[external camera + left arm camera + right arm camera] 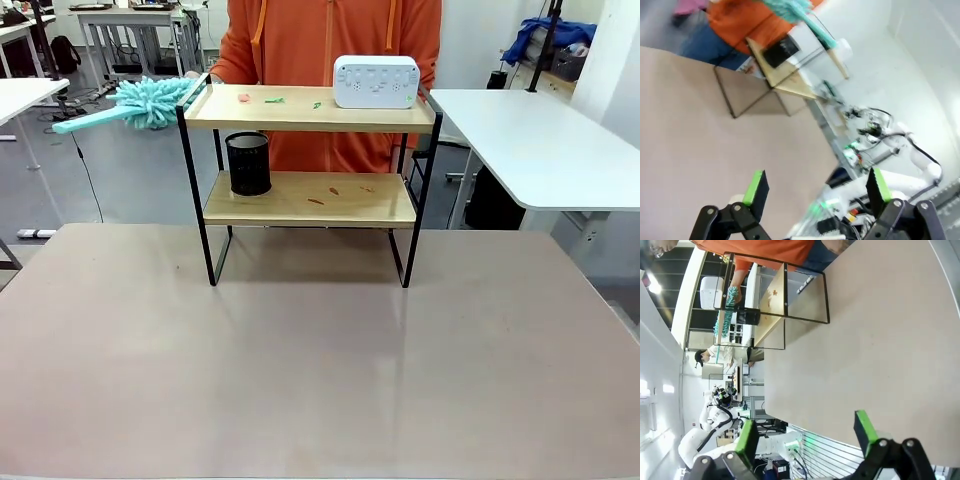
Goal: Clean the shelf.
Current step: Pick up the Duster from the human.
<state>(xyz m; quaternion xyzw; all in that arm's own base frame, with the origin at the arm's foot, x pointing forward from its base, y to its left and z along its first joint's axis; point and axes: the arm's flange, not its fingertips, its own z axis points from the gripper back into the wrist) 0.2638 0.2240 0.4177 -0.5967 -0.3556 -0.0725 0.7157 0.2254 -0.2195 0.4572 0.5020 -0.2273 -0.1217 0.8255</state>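
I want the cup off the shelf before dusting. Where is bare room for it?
The table in front of the shelf: all bare. The lower board right of the cup: only scraps. The top board's right end: crowded by the white box.

- The right gripper [806, 434] hangs over the table [875, 340], green pads [865, 430] wide apart, nothing between them.
- The shelf [772, 295] stands far off, with a black cup [747, 316] on it.
- A person in orange [765, 247] stands behind it.

The shelf [290, 112] stands on the tabletop [300, 360], a person [320, 40] behind it. A box [376, 81] sits right on its top board, a cup [248, 163] left on the lower, a duster [150, 102] at its upper left corner.
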